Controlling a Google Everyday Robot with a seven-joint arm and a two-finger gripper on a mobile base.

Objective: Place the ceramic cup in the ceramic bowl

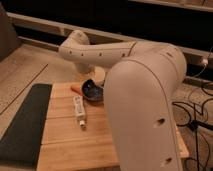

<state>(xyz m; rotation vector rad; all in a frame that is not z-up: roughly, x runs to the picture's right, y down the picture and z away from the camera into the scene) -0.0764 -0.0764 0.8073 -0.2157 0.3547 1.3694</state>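
The dark blue ceramic bowl (pixel 92 91) sits on the wooden table (pixel 65 145), partly covered by my white arm (pixel 145 100). A cream-white rounded shape (pixel 98 75), which looks like the ceramic cup, shows just above the bowl's far rim, under the arm. My gripper (pixel 100 77) is at the end of the arm there, over the bowl, and is mostly hidden by the arm. I cannot tell whether the cup is touching the bowl.
A long white tube-like bottle (pixel 79 111) lies on the table in front of the bowl. A small orange object (pixel 76 88) lies left of the bowl. A black mat (pixel 25 120) lies beside the table's left side. Cables (pixel 197 107) lie on the floor at right.
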